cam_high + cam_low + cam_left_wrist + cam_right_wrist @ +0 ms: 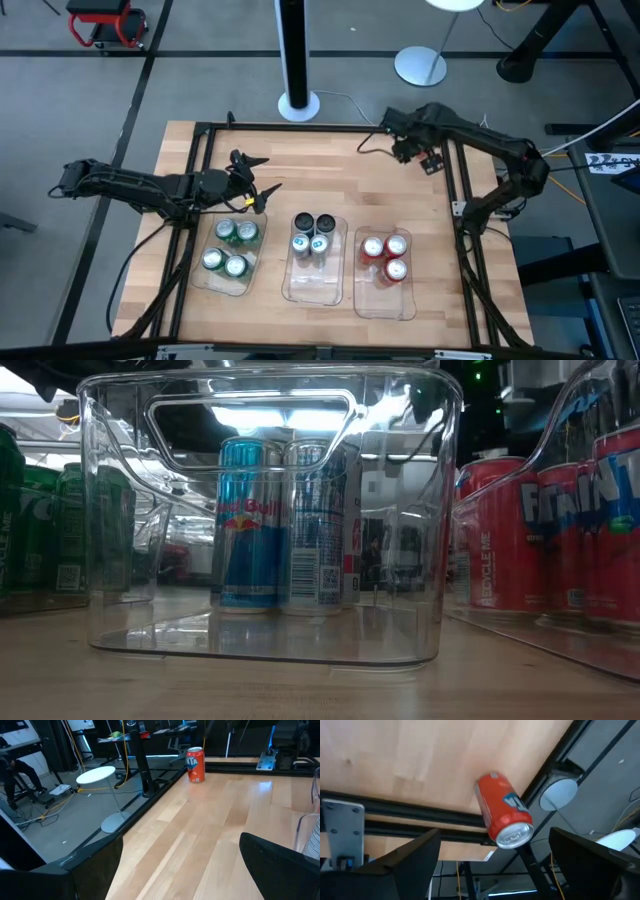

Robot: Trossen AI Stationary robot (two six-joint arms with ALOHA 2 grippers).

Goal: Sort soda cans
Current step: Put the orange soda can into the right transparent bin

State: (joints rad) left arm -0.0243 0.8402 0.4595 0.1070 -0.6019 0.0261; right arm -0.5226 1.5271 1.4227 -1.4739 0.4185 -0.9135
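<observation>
Three clear trays stand in a row near the table's near edge. The left tray holds several green cans [229, 248], the middle one several silver-grey cans [313, 236] [283, 525], and the right one three red cans [385, 257] [545, 530]. A fourth red can [432, 161] [504, 810] [195, 765] stands upright on the wood by the far right frame rail. My right gripper [414, 150] [495, 870] hovers open above and short of it, with no touch. My left gripper [257, 178] [180, 870] is open above the table, just beyond the green cans' tray.
A black metal frame [203, 180] runs around the table's edges, and the lone can stands close to its far right rail [420, 812]. Bare wood lies between the trays and the far edge. The right tray [384, 299] has free room at its near end.
</observation>
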